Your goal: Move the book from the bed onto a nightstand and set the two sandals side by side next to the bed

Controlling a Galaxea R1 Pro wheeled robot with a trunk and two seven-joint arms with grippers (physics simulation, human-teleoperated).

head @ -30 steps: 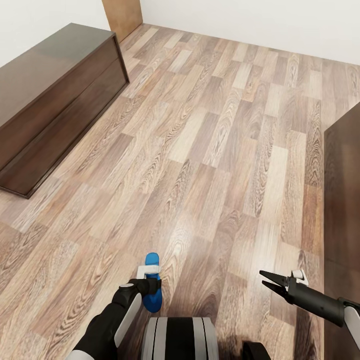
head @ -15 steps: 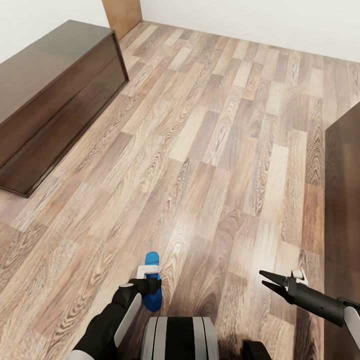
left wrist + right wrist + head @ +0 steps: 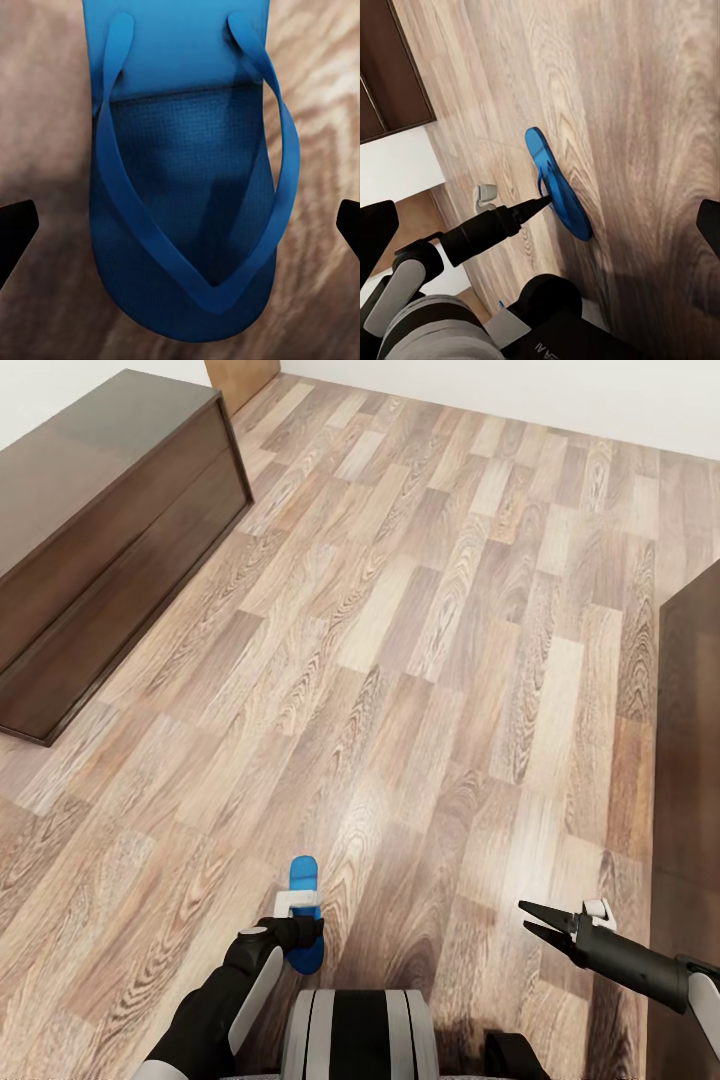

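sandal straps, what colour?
Bright blue, same as the sole. The sandal shows best in the left wrist view, straps forming a V.

Floor (image 3: 420, 660): wood planks in mixed tan, grey-brown and darker brown tones, with strong grain, running diagonally away from the camera.
Walls (image 3: 560, 385): plain white, meeting the floor along the far edge.
Long cabinet (image 3: 90, 550): low, dark brown, glossy top, standing along the left wall on the floor.
Wooden panel (image 3: 240, 372): lighter orange-brown, at the far corner beyond the cabinet.
Dark furniture (image 3: 690, 760): brown wooden surface along the right edge.
Light: soft, even, faint sheen on the planks.
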